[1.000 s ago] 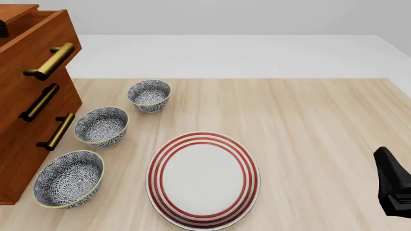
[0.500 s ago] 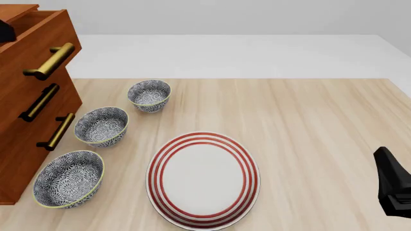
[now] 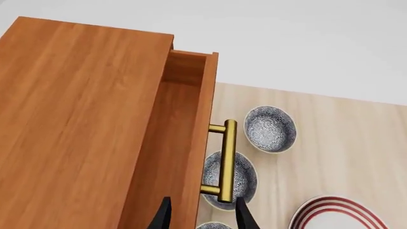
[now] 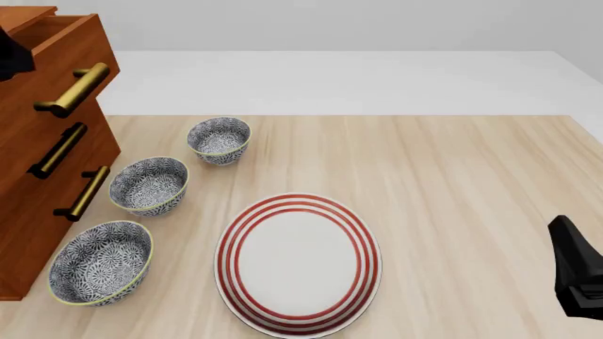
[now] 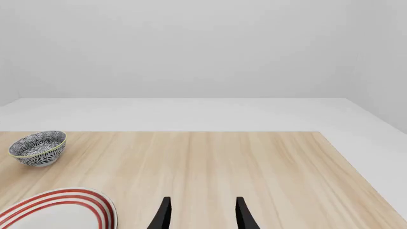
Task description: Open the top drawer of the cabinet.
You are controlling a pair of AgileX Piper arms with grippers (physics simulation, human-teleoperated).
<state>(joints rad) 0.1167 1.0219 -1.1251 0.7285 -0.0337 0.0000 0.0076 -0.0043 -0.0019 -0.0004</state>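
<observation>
Brass bar handle (image 3: 226, 162) on the top drawer (image 3: 184, 143), already slid partly out of the cabinet (image 3: 76, 124), sits beyond the left gripper (image 3: 202, 215), jaws apart, empty. Front view: cabinet at the desk's (image 4: 452, 183) left edge. Right gripper (image 5: 202, 214) idle, jaws apart. Pull straight outward, level.

The front view's edge cuts off my cabinet (image 4: 38, 176) and my right arm (image 4: 577, 272); my left jaws show only as a dark sliver.
</observation>
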